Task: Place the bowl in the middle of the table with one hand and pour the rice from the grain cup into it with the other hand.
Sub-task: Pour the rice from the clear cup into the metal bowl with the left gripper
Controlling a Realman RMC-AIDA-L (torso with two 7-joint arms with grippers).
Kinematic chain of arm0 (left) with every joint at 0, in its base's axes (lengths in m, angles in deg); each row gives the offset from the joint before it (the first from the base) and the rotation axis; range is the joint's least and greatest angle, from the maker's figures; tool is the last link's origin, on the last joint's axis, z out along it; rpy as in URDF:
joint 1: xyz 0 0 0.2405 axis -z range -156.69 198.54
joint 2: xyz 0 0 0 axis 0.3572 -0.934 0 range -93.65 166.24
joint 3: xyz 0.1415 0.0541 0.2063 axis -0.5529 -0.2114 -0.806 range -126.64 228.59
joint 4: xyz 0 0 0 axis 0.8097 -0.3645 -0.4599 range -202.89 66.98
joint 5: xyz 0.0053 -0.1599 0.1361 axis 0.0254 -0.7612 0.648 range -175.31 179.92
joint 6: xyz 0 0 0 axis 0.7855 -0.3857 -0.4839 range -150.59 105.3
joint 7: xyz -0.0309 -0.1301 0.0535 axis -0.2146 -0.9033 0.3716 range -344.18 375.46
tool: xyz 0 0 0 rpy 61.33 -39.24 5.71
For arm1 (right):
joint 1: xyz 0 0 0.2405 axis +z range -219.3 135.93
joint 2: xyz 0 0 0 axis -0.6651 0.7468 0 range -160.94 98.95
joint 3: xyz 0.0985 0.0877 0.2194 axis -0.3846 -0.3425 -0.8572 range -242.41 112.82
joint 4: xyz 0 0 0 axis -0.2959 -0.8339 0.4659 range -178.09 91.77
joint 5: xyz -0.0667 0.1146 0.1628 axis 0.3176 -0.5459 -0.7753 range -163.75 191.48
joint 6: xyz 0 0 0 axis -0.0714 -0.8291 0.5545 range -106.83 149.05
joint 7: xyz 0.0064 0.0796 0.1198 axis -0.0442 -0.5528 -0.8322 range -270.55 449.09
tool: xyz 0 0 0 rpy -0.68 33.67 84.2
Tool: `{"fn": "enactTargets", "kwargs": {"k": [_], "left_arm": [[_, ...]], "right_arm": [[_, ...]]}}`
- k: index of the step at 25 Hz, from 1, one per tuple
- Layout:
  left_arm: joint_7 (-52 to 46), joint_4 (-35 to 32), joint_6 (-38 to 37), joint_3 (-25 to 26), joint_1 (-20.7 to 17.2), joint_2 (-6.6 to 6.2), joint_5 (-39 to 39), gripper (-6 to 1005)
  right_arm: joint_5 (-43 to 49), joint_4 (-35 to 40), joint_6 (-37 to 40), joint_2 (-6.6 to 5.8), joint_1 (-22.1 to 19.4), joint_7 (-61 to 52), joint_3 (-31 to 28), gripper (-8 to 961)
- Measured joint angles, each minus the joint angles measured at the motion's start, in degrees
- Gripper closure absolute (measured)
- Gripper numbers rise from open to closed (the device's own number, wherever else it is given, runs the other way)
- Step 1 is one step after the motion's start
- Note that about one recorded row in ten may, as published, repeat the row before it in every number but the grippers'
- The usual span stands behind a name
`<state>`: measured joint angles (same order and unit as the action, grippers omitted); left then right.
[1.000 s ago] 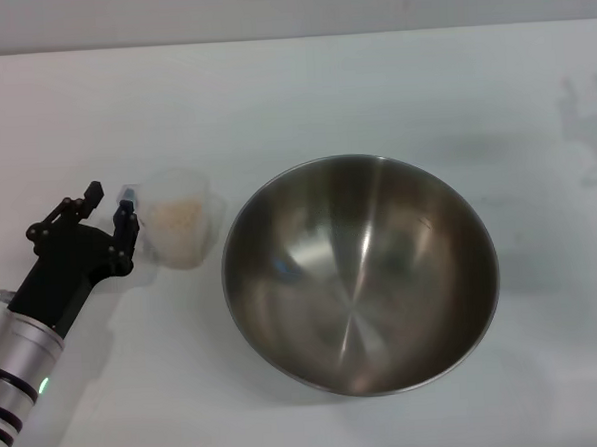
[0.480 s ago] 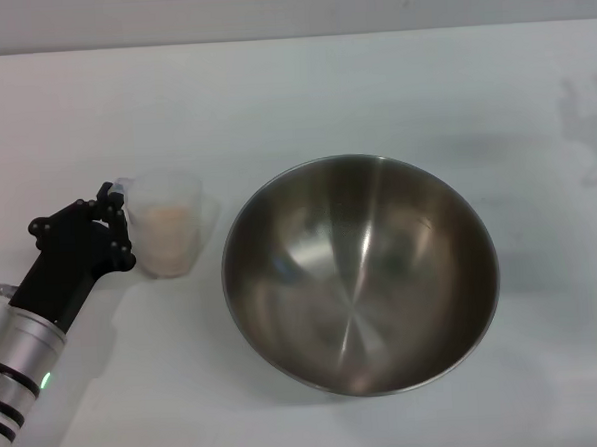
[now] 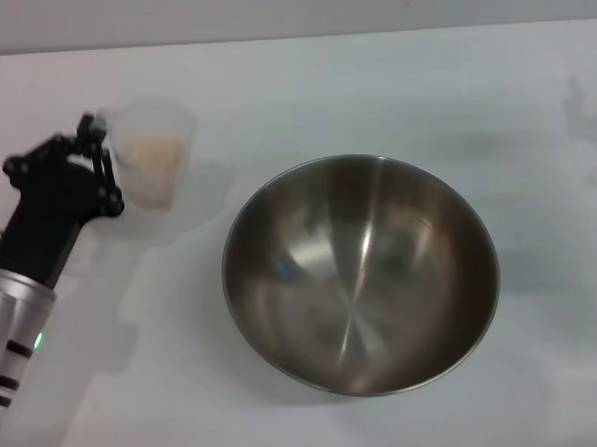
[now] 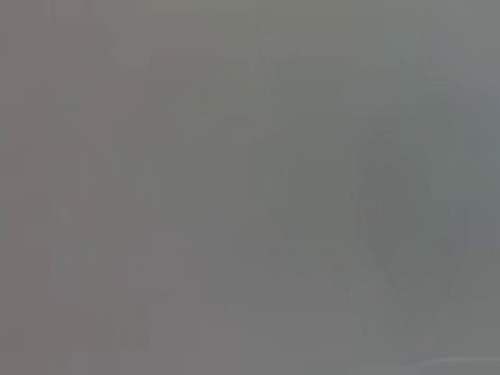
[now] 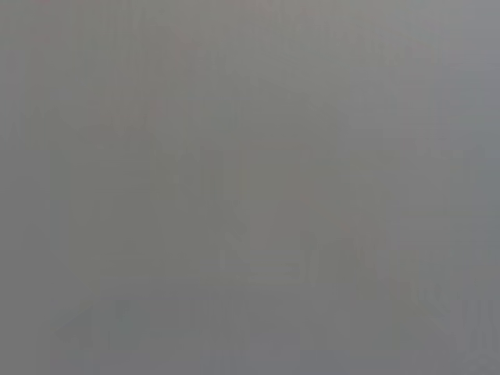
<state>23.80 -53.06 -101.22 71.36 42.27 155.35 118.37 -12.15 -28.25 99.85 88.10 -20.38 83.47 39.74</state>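
The large steel bowl (image 3: 360, 272) stands empty in the middle of the white table (image 3: 372, 89). My left gripper (image 3: 102, 159) is at the left, shut on the clear grain cup (image 3: 153, 154), which it holds upright above the table, left of the bowl and apart from it. Beige rice (image 3: 151, 153) shows inside the cup. The cup's faint shadow lies on the table below it. The right gripper is out of the head view. Both wrist views show only plain grey.
The table's far edge (image 3: 289, 38) runs along the top of the head view. Faint shadows lie on the table at the far right (image 3: 589, 128).
My left gripper closed on the grain cup and lifted it up and away from the table. The bowl has not moved.
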Motion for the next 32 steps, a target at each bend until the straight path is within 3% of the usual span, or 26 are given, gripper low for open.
{"fn": "enactTargets", "kwargs": {"k": [3,4,5,7,9,13,15,19,21,26,32], "left_arm": [[2.35,0.17,-1.72,0.02,0.26,0.00,0.06,974],[12.14,0.25,-7.33,-0.62,1.49,-0.05,0.52,974],[15.02,0.22,-8.59,-0.91,1.95,-0.07,1.11,974],[15.02,0.22,-8.59,-0.91,1.95,-0.07,1.11,973],[29.65,-0.14,-11.10,-1.30,3.47,-0.05,6.86,973],[33.71,-0.06,-11.12,-1.31,3.62,-0.01,8.50,974],[48.88,0.48,-11.25,-1.32,3.74,0.04,14.26,975],[52.40,0.52,-11.33,-1.32,3.75,0.04,15.38,975],[66.70,0.57,-11.43,-1.32,3.43,0.04,20.01,975],[78.55,0.58,-11.46,-1.52,3.29,0.04,21.73,974],[85.75,0.48,-11.50,-1.57,3.56,0.04,24.18,974]], "right_arm": [[0.00,-0.04,-0.01,0.00,0.11,0.01,-0.86,562],[0.01,-0.05,-0.01,0.00,0.24,0.04,-1.33,562],[0.01,-0.05,-0.01,0.00,0.24,0.04,-1.33,562],[0.01,-0.07,0.00,0.00,0.32,0.08,-1.78,562],[0.02,-0.05,0.01,0.00,0.34,0.09,-2.48,562],[0.04,0.04,0.02,0.00,0.31,0.09,-2.62,562],[0.05,0.03,0.05,0.00,0.31,0.20,-2.67,562],[0.06,0.04,0.10,-0.07,0.62,3.10,-2.69,561],[0.06,0.19,0.07,-0.09,0.94,4.41,-2.70,561],[0.35,0.07,0.15,-0.09,1.10,4.53,-2.70,561],[0.28,-0.07,0.19,-0.09,1.19,4.89,-2.70,562]]}}
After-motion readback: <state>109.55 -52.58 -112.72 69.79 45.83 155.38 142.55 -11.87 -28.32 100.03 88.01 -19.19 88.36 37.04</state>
